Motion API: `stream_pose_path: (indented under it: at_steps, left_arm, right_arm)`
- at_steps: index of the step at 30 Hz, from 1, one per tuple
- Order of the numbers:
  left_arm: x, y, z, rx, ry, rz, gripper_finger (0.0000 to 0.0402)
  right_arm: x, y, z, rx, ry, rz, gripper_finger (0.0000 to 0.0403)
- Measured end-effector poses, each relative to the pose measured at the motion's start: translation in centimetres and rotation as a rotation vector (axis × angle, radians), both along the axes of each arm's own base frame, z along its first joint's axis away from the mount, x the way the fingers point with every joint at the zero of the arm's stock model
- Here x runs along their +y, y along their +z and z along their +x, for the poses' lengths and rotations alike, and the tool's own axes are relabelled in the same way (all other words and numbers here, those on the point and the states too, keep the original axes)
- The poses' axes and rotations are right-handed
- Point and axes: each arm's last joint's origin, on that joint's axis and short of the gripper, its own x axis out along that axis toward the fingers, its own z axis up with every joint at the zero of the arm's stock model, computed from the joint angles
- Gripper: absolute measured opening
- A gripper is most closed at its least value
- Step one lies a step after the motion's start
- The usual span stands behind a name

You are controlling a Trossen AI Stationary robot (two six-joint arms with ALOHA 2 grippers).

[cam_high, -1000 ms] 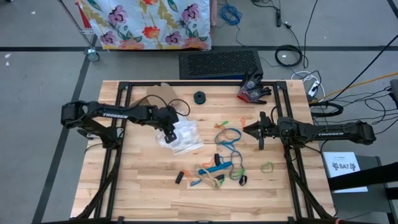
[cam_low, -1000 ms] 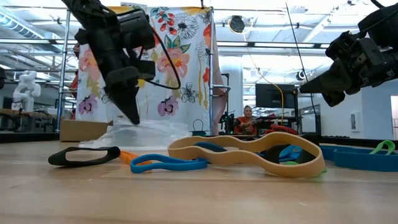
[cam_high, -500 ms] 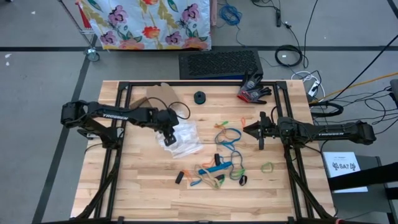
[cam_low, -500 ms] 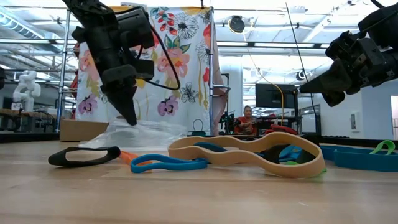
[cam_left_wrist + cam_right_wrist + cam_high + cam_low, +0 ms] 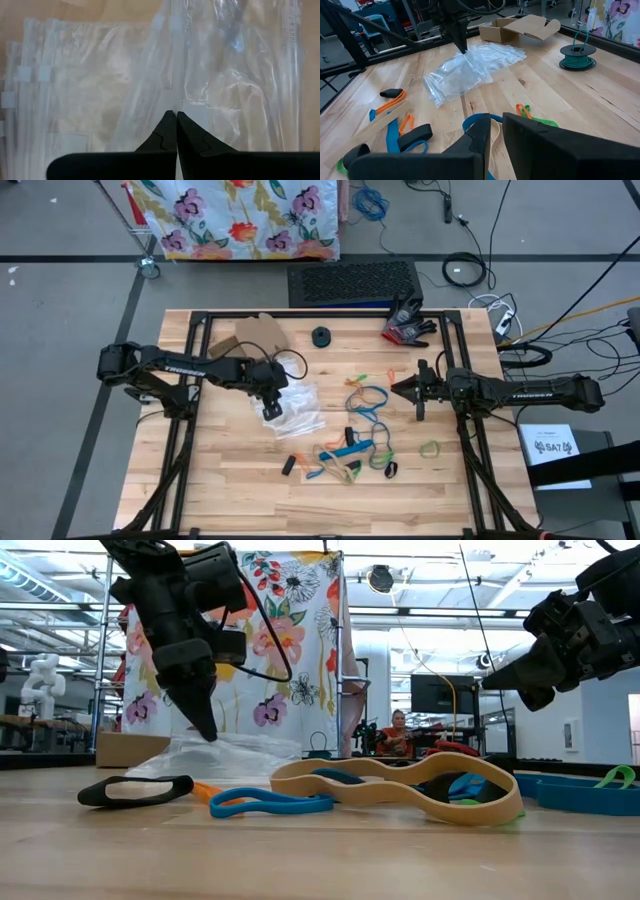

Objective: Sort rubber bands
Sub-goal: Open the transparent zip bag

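Rubber bands [image 5: 352, 448]: scattered on pale wood tabletop [image 5: 230, 490]. "TROSSEN" lettering on arms. Left pincer [image 5: 270, 411] together over clear bags [image 5: 298, 408]; right pincer [image 5: 396, 388] nearly together, empty.

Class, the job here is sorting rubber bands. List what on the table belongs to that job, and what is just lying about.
Belongs to the job:
- rubber bands, blue, green, orange, tan and black
- left gripper, over the clear plastic bags
- right gripper, near the bands

Just lying about:
- cardboard box
- green wire spool
- glove

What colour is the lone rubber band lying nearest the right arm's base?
Green: the lone rubber band lies apart from the main pile, clearest in the high view.
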Motion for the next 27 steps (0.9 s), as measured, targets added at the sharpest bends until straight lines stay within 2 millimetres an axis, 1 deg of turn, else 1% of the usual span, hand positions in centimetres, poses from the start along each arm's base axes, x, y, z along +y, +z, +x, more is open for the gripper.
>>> stream_pose_path:
  at_steps: [8, 14, 18, 23, 27]
  left_arm:
    - [-0.4, 0.0, 0.1, -0.001, -0.018, 0.000, 0.0000]
    - [-0.6, 0.1, 0.2, -0.011, -0.017, 0.024, 0.0000]
    - [-0.6, 0.1, 0.3, -0.022, -0.015, 0.030, 0.0000]
    - [-0.6, 0.2, 0.3, -0.030, 0.024, 0.024, 0.0000]
    - [-0.8, 0.2, 0.4, -0.032, 0.031, 0.021, 0.0000]
  right_arm:
    - [0.0, 0.2, 0.0, -0.030, -0.011, 0.030, 0.0043]
    - [-0.1, 1.6, 0.3, -0.152, -0.006, -0.016, 0.0043]
    - [-0.1, 2.7, 0.9, -0.123, -0.006, -0.019, 0.0043]
    - [-0.3, 4.7, 2.8, 0.025, 0.000, -0.044, 0.0043]
    - [-0.6, 6.8, 5.6, 0.113, 0.010, -0.063, 0.0043]
